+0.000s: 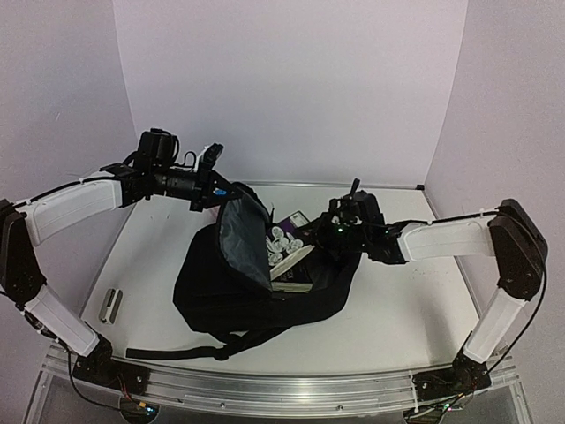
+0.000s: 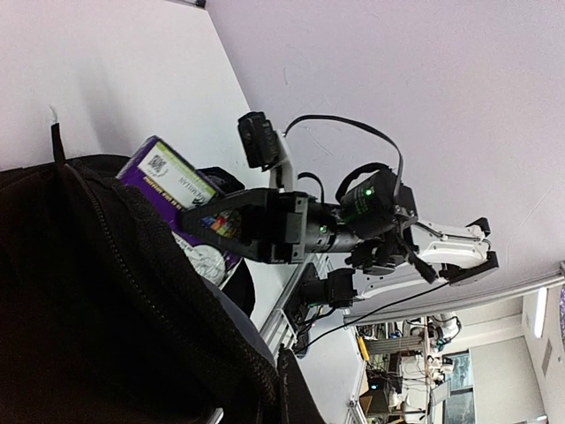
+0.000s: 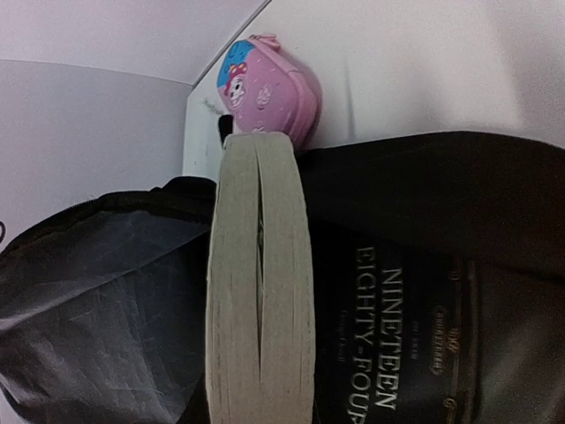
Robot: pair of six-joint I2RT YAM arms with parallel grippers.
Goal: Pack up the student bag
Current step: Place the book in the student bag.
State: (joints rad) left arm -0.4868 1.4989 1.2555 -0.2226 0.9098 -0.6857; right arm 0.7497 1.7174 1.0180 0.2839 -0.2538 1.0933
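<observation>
Student bag (image 1: 221,296) (unzipped) with book (image 3: 260,291) inside

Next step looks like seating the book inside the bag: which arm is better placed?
Right. The right gripper is at the student bag's open mouth, with the book directly before its camera. The left gripper is at the raised flap, apparently holding it open.
</observation>
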